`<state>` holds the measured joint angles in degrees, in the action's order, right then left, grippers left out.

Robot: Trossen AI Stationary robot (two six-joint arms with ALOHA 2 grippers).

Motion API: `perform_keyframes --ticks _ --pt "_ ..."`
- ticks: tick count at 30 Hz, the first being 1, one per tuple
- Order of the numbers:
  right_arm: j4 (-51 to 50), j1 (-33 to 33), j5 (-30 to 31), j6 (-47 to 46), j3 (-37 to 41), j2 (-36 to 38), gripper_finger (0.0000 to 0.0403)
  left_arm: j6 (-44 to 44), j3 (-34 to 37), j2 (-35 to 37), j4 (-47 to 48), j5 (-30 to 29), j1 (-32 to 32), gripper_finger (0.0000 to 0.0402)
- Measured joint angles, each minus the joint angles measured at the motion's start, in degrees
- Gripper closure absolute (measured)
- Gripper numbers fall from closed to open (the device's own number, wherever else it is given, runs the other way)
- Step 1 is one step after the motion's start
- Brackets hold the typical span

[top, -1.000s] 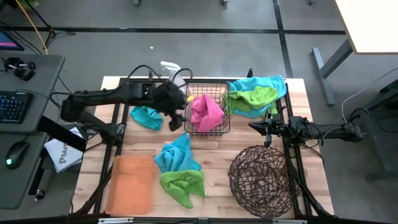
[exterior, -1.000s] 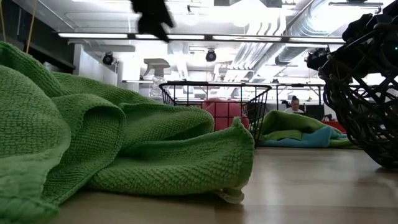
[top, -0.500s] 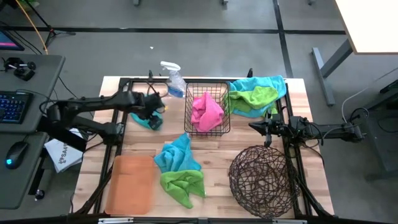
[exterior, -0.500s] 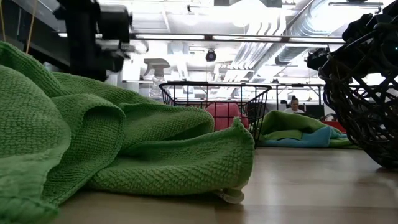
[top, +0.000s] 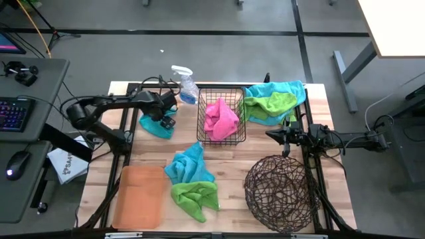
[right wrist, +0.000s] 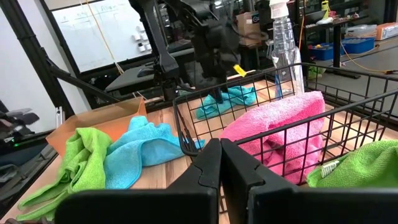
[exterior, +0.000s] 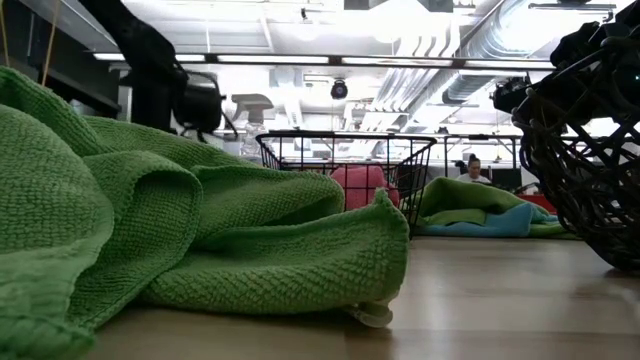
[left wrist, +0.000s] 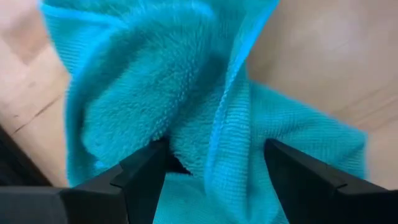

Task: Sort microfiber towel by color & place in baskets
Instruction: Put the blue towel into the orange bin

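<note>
A teal towel (top: 154,125) (left wrist: 155,93) lies crumpled on the table, left of the black wire basket (top: 198,126). My left gripper (top: 166,117) (left wrist: 214,155) is low over it and open, its fingers standing either side of a raised fold. A pink towel (top: 221,118) (right wrist: 280,127) sits inside the wire basket. The round twig basket (top: 247,182) and the orange tray (top: 138,196) stand near the table's near edge. My right gripper (top: 271,135) (right wrist: 221,149) is shut, waiting right of the wire basket. My left gripper comes at the teal towel from above, pointing down. Its open fingers (left wrist: 146,177) straddle a raised fold (left wrist: 217,118) near the towel's middle. Whether the fingertips touch the cloth, I cannot tell. The towel lies crumpled on the table.
A blue towel (top: 189,162) and a green towel (top: 196,199) lie between tray and twig basket. A blue-and-green pile (top: 272,99) sits at the far right corner. A clear spray bottle (top: 184,83) stands at the far edge beside the wire basket.
My left gripper has moved from above the wire basket's left rim toward the table's left and has come down onto the teal towel. The towels and baskets have stayed where they were.
</note>
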<state>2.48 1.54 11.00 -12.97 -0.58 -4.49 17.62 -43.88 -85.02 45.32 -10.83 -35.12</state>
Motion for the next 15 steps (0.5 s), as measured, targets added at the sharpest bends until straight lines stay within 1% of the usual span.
perform_keyframes --ticks 3,5,7,10,11,15 --pt "0.0 0.0 0.0 0.0 0.02 0.0 0.0402 -1.94 0.0 -2.9 0.1 0.22 -0.01 0.0164" --pt "-0.02 0.02 0.0 0.0 0.02 0.0 0.0402 -2.94 -0.22 -4.09 0.05 1.07 0.14 0.0196" --pt "0.0 0.0 -0.02 0.0 0.0 0.0 0.0402 -4.36 -0.22 -4.23 -0.05 2.57 0.32 0.025" --pt "0.0 0.02 0.0 0.0 0.02 0.0 0.0402 -7.55 -0.07 -2.44 0.47 6.15 1.06 0.0365" --pt "0.0 0.02 0.0 0.0 0.02 0.0 0.0402 -8.09 -0.1 -0.85 0.98 7.74 1.37 0.038" --pt "0.0 0.02 0.0 0.0 0.01 0.0 0.0402 -8.39 -2.86 9.35 1.68 8.88 3.87 0.0395"
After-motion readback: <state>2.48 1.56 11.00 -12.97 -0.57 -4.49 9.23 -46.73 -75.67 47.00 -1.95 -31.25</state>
